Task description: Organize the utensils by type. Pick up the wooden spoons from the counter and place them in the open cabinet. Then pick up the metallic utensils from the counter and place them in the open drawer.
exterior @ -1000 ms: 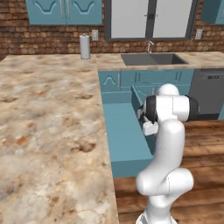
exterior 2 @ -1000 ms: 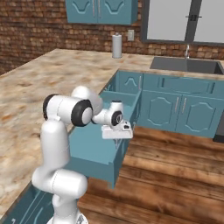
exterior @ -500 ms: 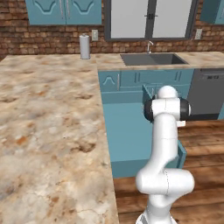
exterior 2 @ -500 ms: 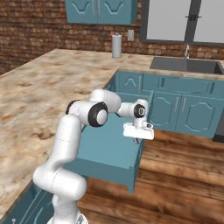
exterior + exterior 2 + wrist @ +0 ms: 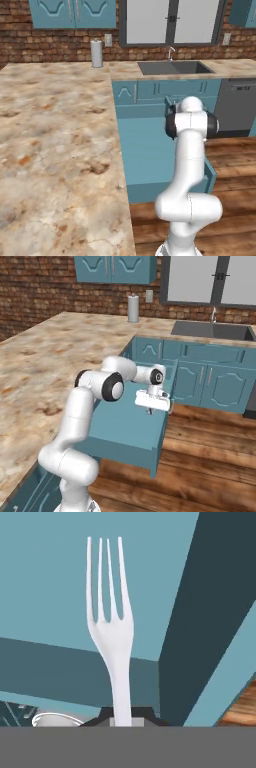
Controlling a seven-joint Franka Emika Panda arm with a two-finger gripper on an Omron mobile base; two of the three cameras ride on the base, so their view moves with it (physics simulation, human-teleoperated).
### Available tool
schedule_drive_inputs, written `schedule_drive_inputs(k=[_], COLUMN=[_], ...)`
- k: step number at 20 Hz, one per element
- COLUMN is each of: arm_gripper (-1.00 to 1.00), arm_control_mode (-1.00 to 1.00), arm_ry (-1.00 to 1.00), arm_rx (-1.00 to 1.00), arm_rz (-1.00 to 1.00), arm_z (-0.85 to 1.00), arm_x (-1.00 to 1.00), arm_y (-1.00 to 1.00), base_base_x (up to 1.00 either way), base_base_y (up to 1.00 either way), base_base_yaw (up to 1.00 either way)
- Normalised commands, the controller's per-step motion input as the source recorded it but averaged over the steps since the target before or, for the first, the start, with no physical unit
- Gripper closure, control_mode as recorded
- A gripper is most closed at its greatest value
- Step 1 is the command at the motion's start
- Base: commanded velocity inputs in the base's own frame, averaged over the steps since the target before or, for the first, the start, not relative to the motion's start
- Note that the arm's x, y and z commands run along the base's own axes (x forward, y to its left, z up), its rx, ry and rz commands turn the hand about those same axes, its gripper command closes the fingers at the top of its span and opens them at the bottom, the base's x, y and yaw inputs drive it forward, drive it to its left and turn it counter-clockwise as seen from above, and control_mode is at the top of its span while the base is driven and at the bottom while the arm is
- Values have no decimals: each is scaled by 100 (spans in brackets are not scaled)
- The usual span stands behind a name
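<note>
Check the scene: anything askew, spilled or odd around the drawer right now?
Nothing stands out. The gripper is shut on the fork over the open drawer, the fork standing straight out between the fingertips. No spill shows on the counter.

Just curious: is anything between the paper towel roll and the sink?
Nothing, just bare counter between the roll and sink, seen in both base views.

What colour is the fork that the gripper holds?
Pale silvery white. The fork shows best in the hand view, against the teal drawer.

Grey paper-towel roll (image 5: 96, 53) upright near brick wall (image 5: 60, 37); sink (image 5: 172, 67) with faucet (image 5: 170, 52) beyond; dark dishwasher (image 5: 235, 107) right; wooden floor (image 5: 210, 466) below
</note>
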Motion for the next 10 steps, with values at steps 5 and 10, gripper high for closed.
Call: schedule_drive_inputs(k=[5,10], arm_gripper=[100,100], arm_control_mode=[-100,-100], arm_ry=[-17,-25], arm_rx=[-4,-4], arm_rz=[0,-2], arm_z=[-1,-2], arm_x=[-64,-39], arm_y=[73,69], base_base_x=[0,0], base_base_y=[0,0], base_base_yaw=[0,0])
